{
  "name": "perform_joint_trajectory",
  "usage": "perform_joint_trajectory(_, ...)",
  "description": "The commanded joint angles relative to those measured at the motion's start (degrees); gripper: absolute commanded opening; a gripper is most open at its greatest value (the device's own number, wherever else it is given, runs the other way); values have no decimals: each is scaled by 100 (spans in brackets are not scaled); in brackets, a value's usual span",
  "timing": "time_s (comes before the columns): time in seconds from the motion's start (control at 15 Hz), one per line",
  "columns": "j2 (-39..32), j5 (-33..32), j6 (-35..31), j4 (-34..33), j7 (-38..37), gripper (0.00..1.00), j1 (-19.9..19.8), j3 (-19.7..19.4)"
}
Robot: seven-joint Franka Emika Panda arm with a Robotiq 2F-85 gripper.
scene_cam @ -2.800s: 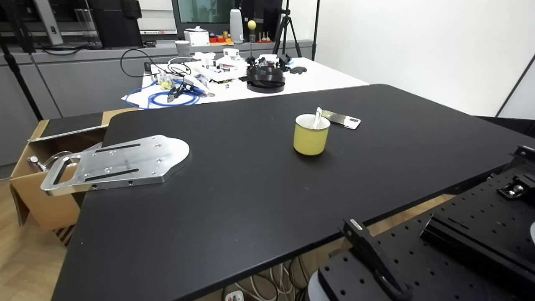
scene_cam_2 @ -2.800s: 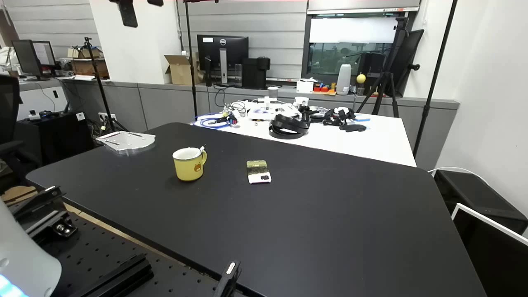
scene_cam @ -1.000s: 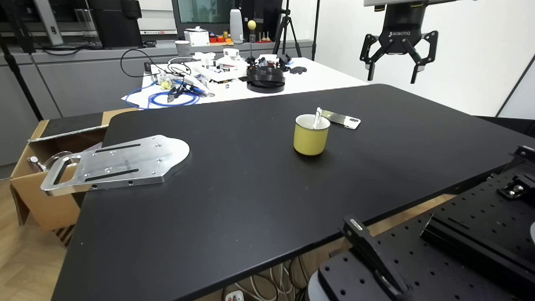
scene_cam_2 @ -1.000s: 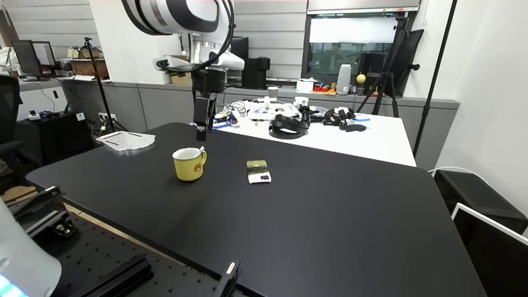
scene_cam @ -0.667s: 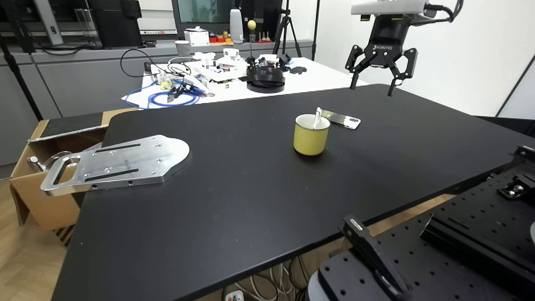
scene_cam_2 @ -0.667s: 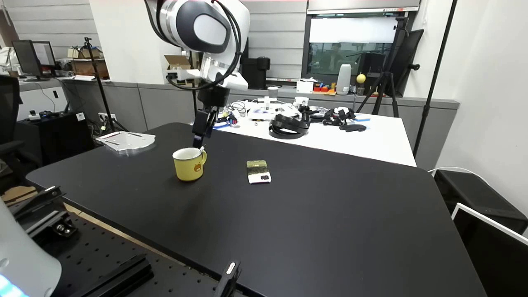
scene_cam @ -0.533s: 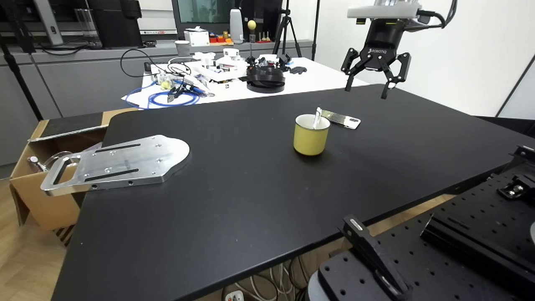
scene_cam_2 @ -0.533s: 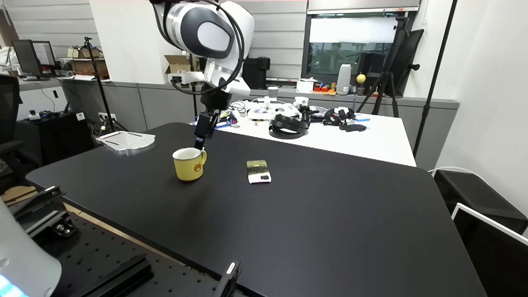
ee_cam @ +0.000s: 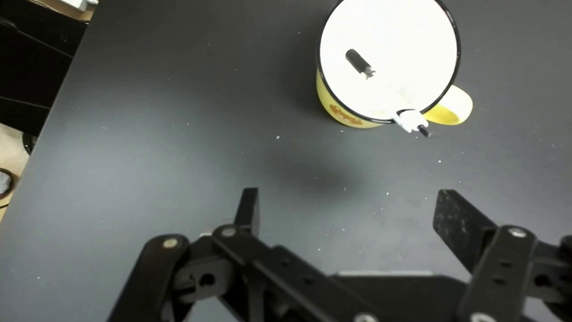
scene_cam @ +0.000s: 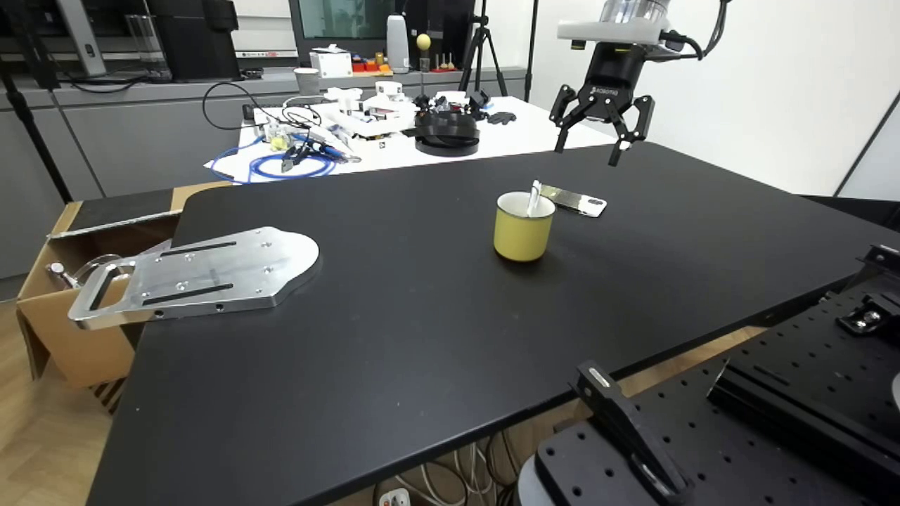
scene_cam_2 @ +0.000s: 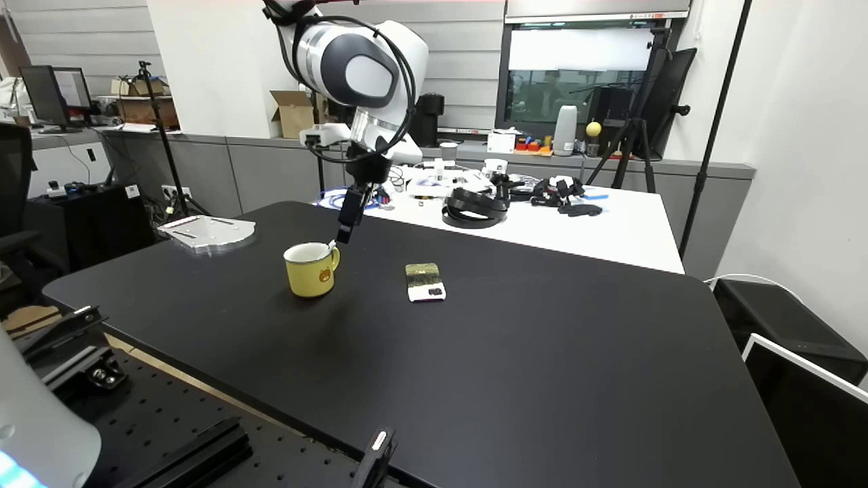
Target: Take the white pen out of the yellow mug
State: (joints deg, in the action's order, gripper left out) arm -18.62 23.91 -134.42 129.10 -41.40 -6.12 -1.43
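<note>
White pen (scene_cam: pixel 534 199) leans in the yellow mug (scene_cam: pixel 522 237), well inside the edges of the black table (scene_cam: pixel 394 316); in the wrist view it slants down-right, ahead of the gripper (ee_cam: pixel 348 203), top end nearest; jaws apart, holding nothing.

Black table (scene_cam: pixel 351 393), white table (scene_cam_2: pixel 610 236) beyond, grey panelling (scene_cam_2: pixel 271 169), a window (scene_cam_2: pixel 569 85), pale floor (scene_cam: pixel 49 443), perhaps wood.

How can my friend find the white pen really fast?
On the big black table stands a yellow mug. The white pen leans inside, one end poking out the top. It's thin like a stick, unlike the flat oblong thing lying outside.
</note>
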Motion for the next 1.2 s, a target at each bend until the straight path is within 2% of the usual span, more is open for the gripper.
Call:
perform_joint_trajectory(0.0,-411,403,172,-458,199,100,68,-1)
perform_joint_trajectory(0.47,-918,877,390,-876,427,100,90,56)
perform_joint_trajectory(1.13,-1046,982,606,-1094,414,100,236,44)
